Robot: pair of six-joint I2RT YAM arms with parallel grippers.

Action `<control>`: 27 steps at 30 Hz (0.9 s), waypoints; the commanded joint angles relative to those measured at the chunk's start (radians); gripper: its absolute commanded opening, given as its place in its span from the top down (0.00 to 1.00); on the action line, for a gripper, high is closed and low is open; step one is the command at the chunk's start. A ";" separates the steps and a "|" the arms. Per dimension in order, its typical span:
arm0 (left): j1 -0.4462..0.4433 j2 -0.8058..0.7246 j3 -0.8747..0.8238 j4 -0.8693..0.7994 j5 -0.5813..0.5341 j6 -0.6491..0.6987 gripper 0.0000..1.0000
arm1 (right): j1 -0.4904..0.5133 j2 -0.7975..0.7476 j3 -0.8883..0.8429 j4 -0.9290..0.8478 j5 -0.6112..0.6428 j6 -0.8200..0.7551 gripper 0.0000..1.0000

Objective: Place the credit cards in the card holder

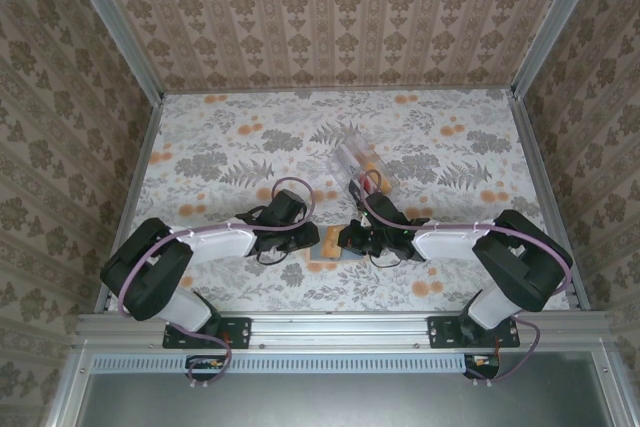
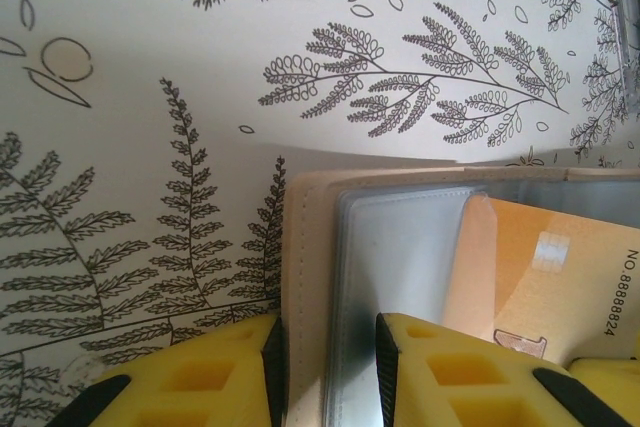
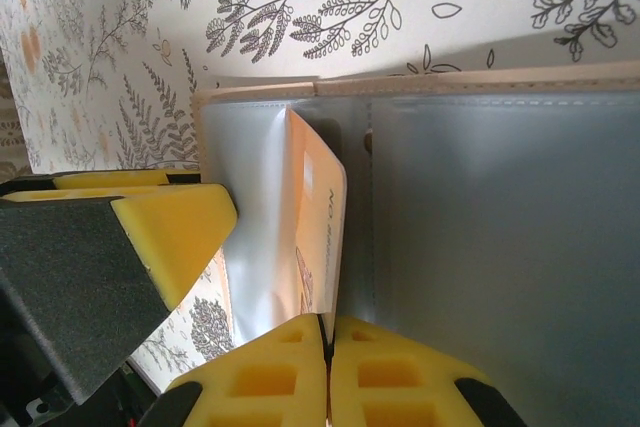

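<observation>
Covered by a floral-print cloth in grey and orange — the table. Resting on it near the front edge, the open tan card holder; farther back, a clear plastic tray.

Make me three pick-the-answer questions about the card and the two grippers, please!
1. Where is the card?
A. partly in the holder
B. in the clear tray
C. far from the holder

2. What colour is the card?
A. green
B. orange
C. blue

3. How is the right gripper?
A. wide open
B. shut on a pen
C. shut on the card

Answers:
1 A, its edge sits in a clear sleeve.
2 B, its face shows orange at the left wrist.
3 C, its fingers meet on the card's edge.
</observation>
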 commanded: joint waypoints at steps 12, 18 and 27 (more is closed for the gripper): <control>-0.017 0.015 0.005 0.000 0.012 -0.018 0.70 | 0.005 -0.028 -0.028 -0.171 0.009 -0.052 0.92; -0.018 0.015 0.004 0.002 0.012 -0.020 0.70 | -0.014 -0.039 -0.025 -0.183 0.003 -0.066 0.91; -0.020 0.016 0.003 0.009 0.014 -0.020 0.69 | -0.015 -0.015 -0.039 -0.108 -0.025 -0.033 0.91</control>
